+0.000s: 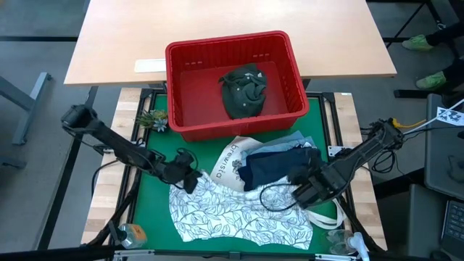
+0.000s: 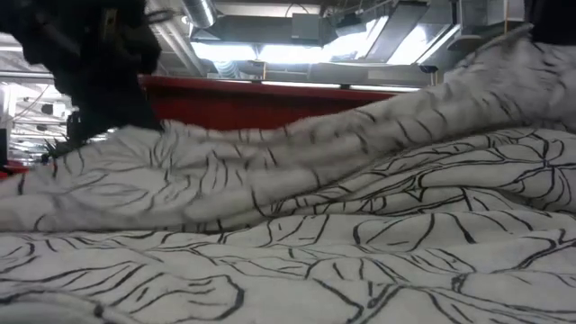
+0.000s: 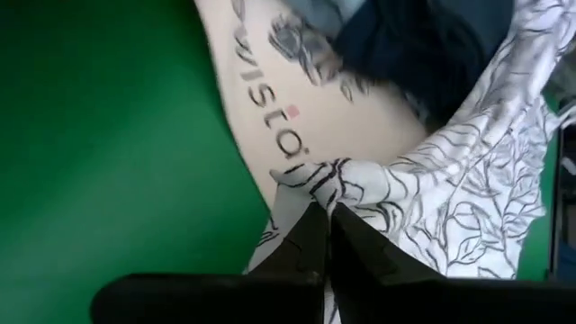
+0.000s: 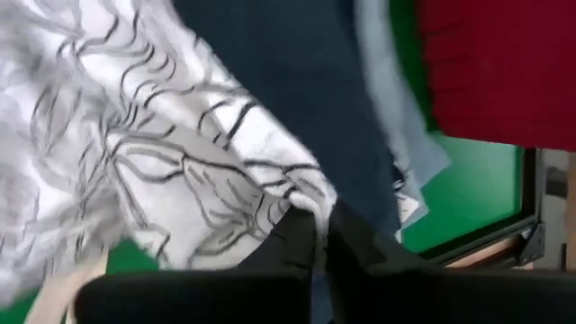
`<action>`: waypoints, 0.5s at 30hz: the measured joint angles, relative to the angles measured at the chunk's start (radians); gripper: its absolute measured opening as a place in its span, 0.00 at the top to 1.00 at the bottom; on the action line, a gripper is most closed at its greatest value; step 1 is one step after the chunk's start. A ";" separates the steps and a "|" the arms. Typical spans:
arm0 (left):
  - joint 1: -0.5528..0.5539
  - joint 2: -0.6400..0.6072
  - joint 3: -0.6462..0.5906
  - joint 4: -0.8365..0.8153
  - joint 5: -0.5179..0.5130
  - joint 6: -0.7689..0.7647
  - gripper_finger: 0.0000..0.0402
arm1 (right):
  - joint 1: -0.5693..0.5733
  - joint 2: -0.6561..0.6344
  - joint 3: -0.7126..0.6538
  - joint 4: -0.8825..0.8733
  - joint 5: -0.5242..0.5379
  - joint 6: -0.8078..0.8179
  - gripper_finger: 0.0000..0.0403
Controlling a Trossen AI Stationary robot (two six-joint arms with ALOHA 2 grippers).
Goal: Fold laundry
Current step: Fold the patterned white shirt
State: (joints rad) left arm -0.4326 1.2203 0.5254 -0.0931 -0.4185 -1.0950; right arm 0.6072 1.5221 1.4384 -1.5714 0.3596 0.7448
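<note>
A white garment with dark leaf print (image 1: 239,210) lies spread on the green mat (image 1: 148,196) near the table's front, and fills the low view (image 2: 315,225). My left gripper (image 1: 190,177) is shut on its far left corner. My right gripper (image 1: 301,190) is shut on its far right edge. Beyond it lie a navy garment (image 1: 272,168), light blue denim (image 1: 283,143) and a white printed tote bag (image 1: 230,161), partly overlapping. A dark olive garment (image 1: 244,90) sits in the red basket (image 1: 174,80). My left gripper pinches a bunched corner of the leaf-print garment (image 3: 328,180) between its two fingers, slanting down from the table's left. That corner is raised off the mat; the rest of the cloth lies below it. My right gripper pinches a folded edge of the same garment (image 4: 301,193) between its two fingers, coming steeply from above on the table's right side. The cloth rises to the fingers there and slopes down onto the mat.
The red basket (image 2: 270,99) stands at the mat's far edge, with a wooden tabletop (image 1: 232,22) behind it. A small green plant (image 1: 152,119) sits at the far left; a bottle (image 1: 132,233) and clear plastic items (image 1: 341,239) lie at the near corners.
</note>
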 joint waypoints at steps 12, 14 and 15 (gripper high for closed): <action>0.001 -0.374 0.000 -0.302 -0.236 0.033 1.00 | -0.208 -0.112 0.000 0.000 0.156 0.053 0.97; 0.001 -0.405 0.000 -0.318 -0.295 0.036 1.00 | -0.254 -0.113 0.000 0.000 0.176 0.008 0.97; 0.001 -0.413 0.000 -0.321 -0.326 0.047 1.00 | -0.276 -0.113 0.000 0.000 0.189 -0.016 0.97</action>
State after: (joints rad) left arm -0.4320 0.8072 0.5255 -0.4145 -0.7442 -1.0479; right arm 0.3313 1.4094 1.4384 -1.5714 0.5486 0.7293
